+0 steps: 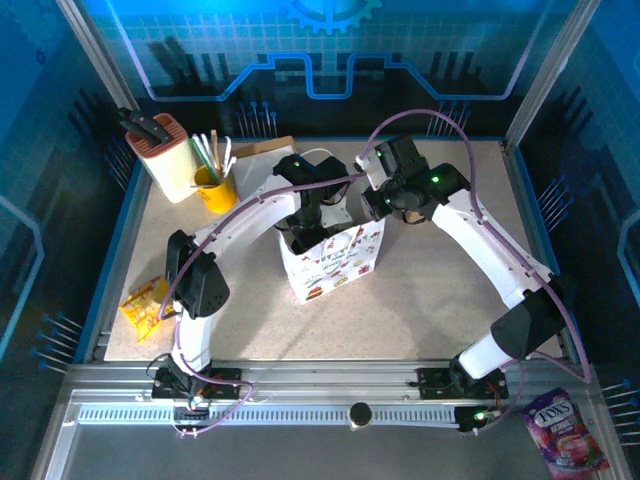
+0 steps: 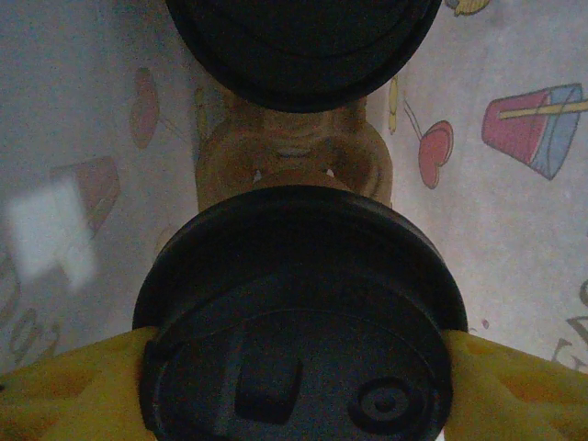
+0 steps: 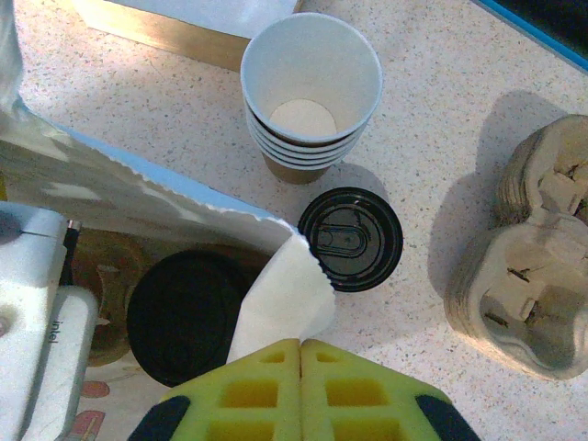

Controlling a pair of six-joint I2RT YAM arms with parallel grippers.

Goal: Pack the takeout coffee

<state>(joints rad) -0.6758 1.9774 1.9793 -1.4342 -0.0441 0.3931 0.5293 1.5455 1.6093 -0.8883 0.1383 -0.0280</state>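
two cups are in the bag point(image 1: 330, 265), lids up, each standing straight up and down. the left gripper point(image 2: 299, 372) hugs the near cup point(image 2: 294, 312) by its sides. the far cup point(image 2: 299, 46) sits just behind in a carrier point(image 2: 294, 152). the right gripper point(image 3: 300, 367) is pressed together on the bag's rim. packing looks almost done; lowering the near cup into the carrier and letting go is left. past the bag lie a lid point(image 3: 350, 239) and empty cups point(image 3: 310, 92).
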